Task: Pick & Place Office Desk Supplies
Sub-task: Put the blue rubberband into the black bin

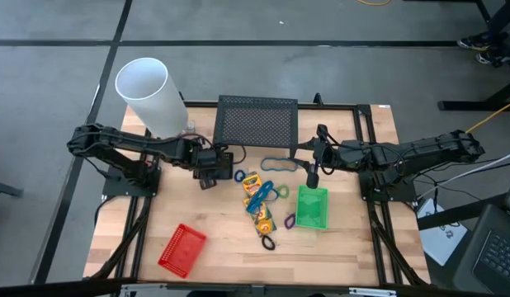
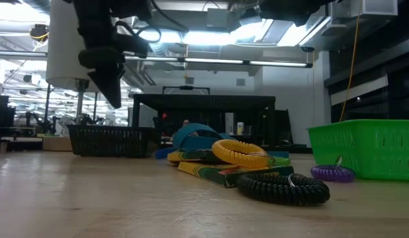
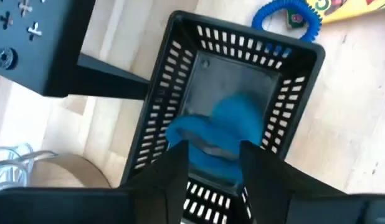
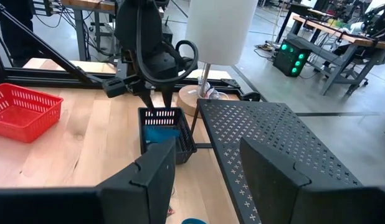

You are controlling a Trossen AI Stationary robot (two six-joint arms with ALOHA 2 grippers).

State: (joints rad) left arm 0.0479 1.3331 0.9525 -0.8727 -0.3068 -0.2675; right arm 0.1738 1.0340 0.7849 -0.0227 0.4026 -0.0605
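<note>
A small black mesh basket (image 3: 180, 93) stands on the table left of centre, with a blue thing (image 3: 227, 124) lying in it. My left gripper (image 3: 220, 171) hangs just above the basket (image 4: 164, 127), pointing steeply down, open; the blue thing shows beyond the gap between its fingers. Crayon boxes (image 1: 257, 202), a blue band (image 1: 259, 191) and coiled loops (image 2: 239, 152) lie in a pile at mid-table. My right gripper (image 4: 211, 180) waits open above the table, near the green basket (image 1: 313, 206).
A wide black mesh stand (image 1: 257, 122) sits at the far middle and a big white cylinder (image 1: 148, 91) at the far left. A red basket (image 1: 182, 247) lies near the front left. A blue loop (image 3: 286, 15) lies beside the black basket.
</note>
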